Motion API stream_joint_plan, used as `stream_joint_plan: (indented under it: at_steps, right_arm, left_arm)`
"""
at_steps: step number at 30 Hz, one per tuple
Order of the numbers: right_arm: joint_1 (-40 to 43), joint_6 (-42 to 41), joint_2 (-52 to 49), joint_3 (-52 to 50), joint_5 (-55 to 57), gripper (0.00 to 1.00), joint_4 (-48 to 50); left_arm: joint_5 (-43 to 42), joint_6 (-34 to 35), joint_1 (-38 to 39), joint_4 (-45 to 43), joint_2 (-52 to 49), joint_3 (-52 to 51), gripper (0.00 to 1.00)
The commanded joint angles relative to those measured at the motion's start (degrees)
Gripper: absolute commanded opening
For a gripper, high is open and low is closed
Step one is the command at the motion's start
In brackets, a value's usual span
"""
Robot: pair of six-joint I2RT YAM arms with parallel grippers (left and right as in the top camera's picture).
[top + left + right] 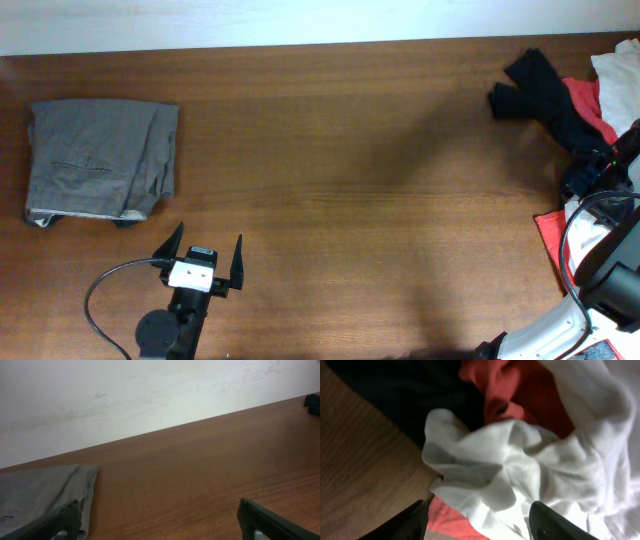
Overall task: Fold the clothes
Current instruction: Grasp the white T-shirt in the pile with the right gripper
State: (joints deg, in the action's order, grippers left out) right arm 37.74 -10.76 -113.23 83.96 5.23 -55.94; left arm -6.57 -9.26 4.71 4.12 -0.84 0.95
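Fingers (552, 522) of the right gripper (481, 506) stand well apart at the bottom of the right wrist view, dark and blurred, with nothing clamped between them. Whether their pads touch cloth cannot be told. Just beyond the tips, filling the gap and spreading to the right, lies the white T-shirt (520, 460). It is bunched into a rumpled heap of folds, so no long axis shows, and neither collar, sleeves nor hem can be made out to say which way it points. A rounded lobe of it bulges toward the bare wood of the table (360, 460) on the left. A red garment (520, 395) lies past the T-shirt and also peeks out beneath its near edge, and a black garment (395, 390) lies farther off beside the red one.

From overhead, this heap sits at the table's right edge, with the right arm bent over it.

On the other side, the left gripper (210, 234) hovers near the front edge with its jaws spread wide and empty. Beyond it and a little to its left, folded grey-brown trousers (100, 160) lie flat, well apart from the heap. A pale wall (150, 390) rises behind the table.
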Motion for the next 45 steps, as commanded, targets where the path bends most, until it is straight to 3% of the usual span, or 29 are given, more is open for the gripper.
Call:
stream_joint_plan:
  at_steps: [1, 18, 23, 32, 40, 45]
  right_arm:
    - [0.2, -0.4, -0.5, -2.2, -0.3, 0.69, 1.2]
    - [0.2, -0.4, -0.5, -4.0, -0.1, 0.68, 3.4]
    - [0.2, -0.4, -0.6, -4.4, -0.1, 0.55, 3.9]
    - [0.2, -0.4, -0.6, -6.4, -0.1, 0.54, 6.4]
    - [0.2, -0.4, -0.6, -5.2, -1.1, 0.04, 4.5]
    - [0.2, -0.4, -0.6, 2.3, -1.6, 0.04, -3.6]
  left_arm:
    - [0.4, -0.7, 0.2, 0.0, 0.5, -0.4, 0.99]
    - [0.4, -0.7, 0.2, 0.0, 0.5, -0.4, 0.99]
    - [0.4, -0.7, 0.2, 0.0, 0.5, -0.4, 0.99]
    - [0.4, -0.7, 0.2, 0.0, 0.5, -0.4, 1.0]
    - [0.4, -0.7, 0.2, 0.0, 0.5, -0.4, 1.0]
    - [0.4, -0.7, 0.2, 0.0, 0.5, -0.4, 0.99]
